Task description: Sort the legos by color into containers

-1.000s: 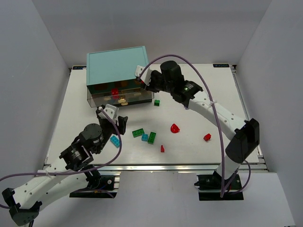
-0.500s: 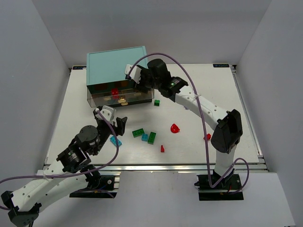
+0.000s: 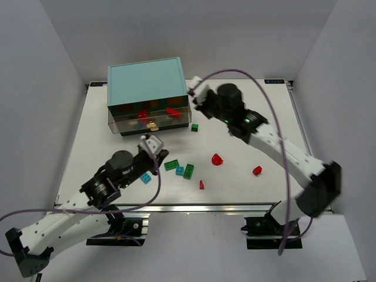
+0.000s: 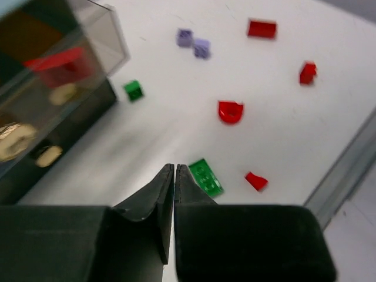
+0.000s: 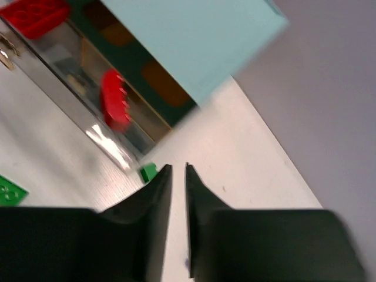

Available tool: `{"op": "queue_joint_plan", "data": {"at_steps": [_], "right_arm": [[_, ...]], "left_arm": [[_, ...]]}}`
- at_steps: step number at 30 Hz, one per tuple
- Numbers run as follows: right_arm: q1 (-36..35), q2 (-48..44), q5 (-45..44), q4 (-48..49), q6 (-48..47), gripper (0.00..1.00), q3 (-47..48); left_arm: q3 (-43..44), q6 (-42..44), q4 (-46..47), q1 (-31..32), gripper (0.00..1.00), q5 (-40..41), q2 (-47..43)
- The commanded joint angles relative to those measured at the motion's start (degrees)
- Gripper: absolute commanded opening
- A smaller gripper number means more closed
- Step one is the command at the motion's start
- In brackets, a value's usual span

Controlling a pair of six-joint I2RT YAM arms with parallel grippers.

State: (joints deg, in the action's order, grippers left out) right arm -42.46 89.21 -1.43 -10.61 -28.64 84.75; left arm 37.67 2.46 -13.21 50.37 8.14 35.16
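Containers: brownish see-through drawers in the teal cabinet, upper left of the worktop in the top view. One translucent drawer juts forward at the bottom, and red pieces show behind the fronts.

Right gripper: upper centre, just right of the cabinet. Its jaws stand a narrow slit apart with nothing between.

Left gripper: lower left of centre. Its jaws are pressed almost together and empty, with a cyan brick just beside.

Legos loose on the worktop:
- green brick and a cyan one, centre
- red half-round
- red piece, right
- small green cube, near the cabinet
- red wedge, lowest
- two lavender bits, upper middle of the left wrist view
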Motion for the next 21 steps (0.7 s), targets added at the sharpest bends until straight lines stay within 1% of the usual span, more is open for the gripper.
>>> {"op": "queue_joint_plan", "data": {"at_steps": [1, 2, 3, 4, 5, 6, 7, 8, 9, 10, 11, 12, 13, 14, 16, 17, 18, 19, 21], "right_arm": [[3.34, -14.91, -3.93, 8.76, 9.55, 0.16, -13.43], [5.78, -19.99, -3.84, 9.64, 10.27, 0.11, -17.04], [6.59, -22.13, -3.23, 9.30, 11.06, 0.10, -20.21], [7.38, -24.24, -1.92, 8.16, 11.33, 0.12, -25.89], [10.00, -25.65, 0.27, 6.67, 12.72, 0.18, -28.39], [10.90, -28.80, 2.90, 3.87, 13.69, 0.28, -30.67], [11.69, -30.39, 4.93, 2.89, 14.49, 0.33, -34.96], [13.78, -31.45, 9.12, 2.01, 15.45, 0.39, -36.83], [14.41, -33.73, 11.34, 0.95, 17.03, 0.47, -38.50], [15.29, -34.97, 13.71, 0.77, 17.65, 0.53, -40.17], [18.08, -35.85, 17.30, 0.77, 18.18, 0.59, -42.54], [18.81, -37.51, 18.64, 1.20, 18.88, 0.60, -43.52], [19.77, -38.31, 19.79, 1.73, 19.24, 0.61, -44.49], [22.57, -39.28, 21.71, 2.17, 19.76, 0.61, -46.32], [23.82, -39.29, 23.31, 2.96, 20.47, 0.61, -48.27], [24.96, -38.77, 23.06, 1.75, 20.38, 0.61, -47.06], [25.31, -38.24, 22.44, 0.08, 20.56, 0.62, -45.48], [25.84, -37.80, 22.61, -1.85, 20.91, 0.61, -44.51], [26.55, -37.79, 22.70, -2.22, 21.00, 0.60, -43.97]], "left_arm": [[3.45, -0.08, -0.85, -0.10, 0.16, -12.61, 9.21], [4.25, -1.04, -0.85, -0.10, 0.16, -15.84, 11.40], [4.95, -1.31, -0.85, -0.10, 0.21, -17.44, 15.51], [5.83, -1.75, -0.85, 0.60, 0.27, -18.50, 17.82], [7.58, -4.11, -0.94, 1.13, 0.34, -18.77, 19.84], [8.46, -5.00, -1.02, 1.13, 0.47, -20.34, 23.86], [9.26, -6.23, -1.03, 1.13, 0.51, -21.05, 25.82], [10.13, -8.67, -1.29, 1.92, 0.55, -21.15, 27.84], [11.88, -9.92, -1.90, 2.53, 0.58, -20.54, 29.51], [12.51, -11.32, -1.99, 3.24, 0.60, -19.66, 32.66], [13.12, -14.56, -2.17, 4.81, 0.60, -18.70, 34.09], [14.35, -16.07, -2.34, 5.70, 0.60, -17.99, 35.23], [15.06, -17.74, -3.30, 6.66, 0.61, -15.11, 36.55], [15.85, -21.32, -4.09, 8.50, 0.61, -13.69, 39.17], [17.78, -24.59, -6.81, 10.27, 0.62, -9.14, 41.65], [18.14, -27.65, -7.26, 11.06, 0.63, -6.06, 43.49], [18.58, -28.99, -8.31, 12.46, 0.63, -4.47, 44.38], [18.93, -31.61, -8.84, 13.08, 0.64, -0.71, 45.25], [19.89, -33.21, -10.77, 14.49, 0.64, 2.65, 47.80]]}}
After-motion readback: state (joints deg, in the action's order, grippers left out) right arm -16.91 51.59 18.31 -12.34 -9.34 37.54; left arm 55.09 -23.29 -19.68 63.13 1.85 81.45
